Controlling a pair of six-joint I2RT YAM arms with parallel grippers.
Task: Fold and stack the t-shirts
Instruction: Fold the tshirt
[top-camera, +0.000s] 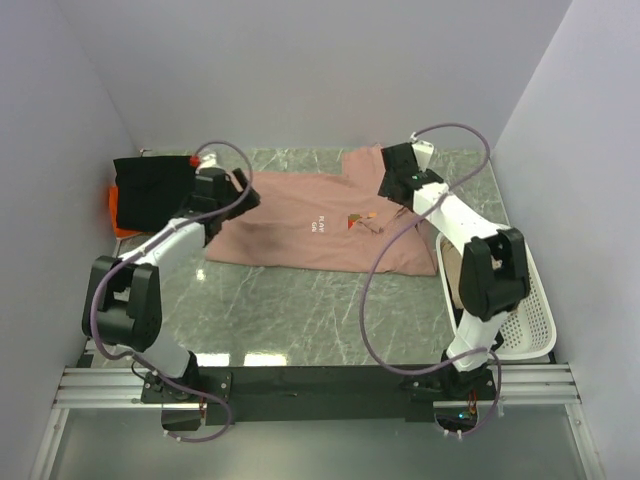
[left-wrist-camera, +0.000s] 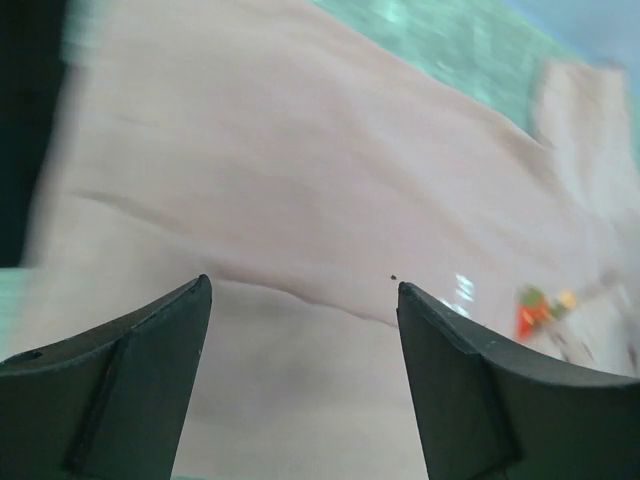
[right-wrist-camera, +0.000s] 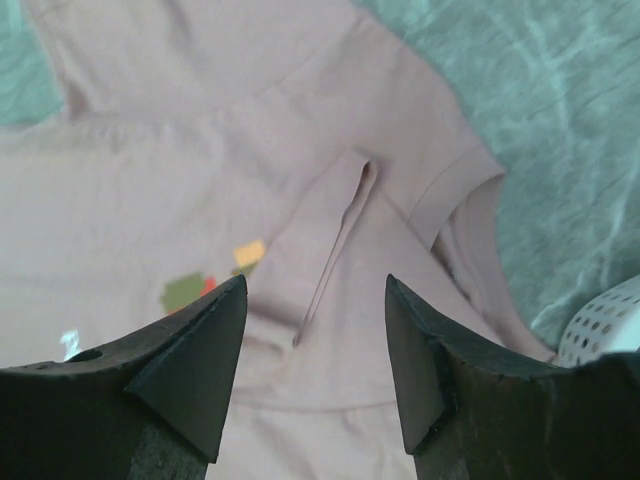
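White mesh basket (top-camera: 533, 318) rests at seemingly marble table's (top-camera: 300, 305) right edge.

We find the spread t-shirt (top-camera: 300, 225) flat on the table (top-camera: 300, 310), across its far middle. Left of it, in the far-left corner, a folded t-shirt (top-camera: 150, 190) rests on a lower t-shirt (top-camera: 116, 212). The basket (top-camera: 535, 320) sits just right of the spread t-shirt, towards the near side.

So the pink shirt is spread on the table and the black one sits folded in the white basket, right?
No. The pink shirt is spread on the table, but the black one lies folded on an orange one at far left, outside the basket. The top view shows it.
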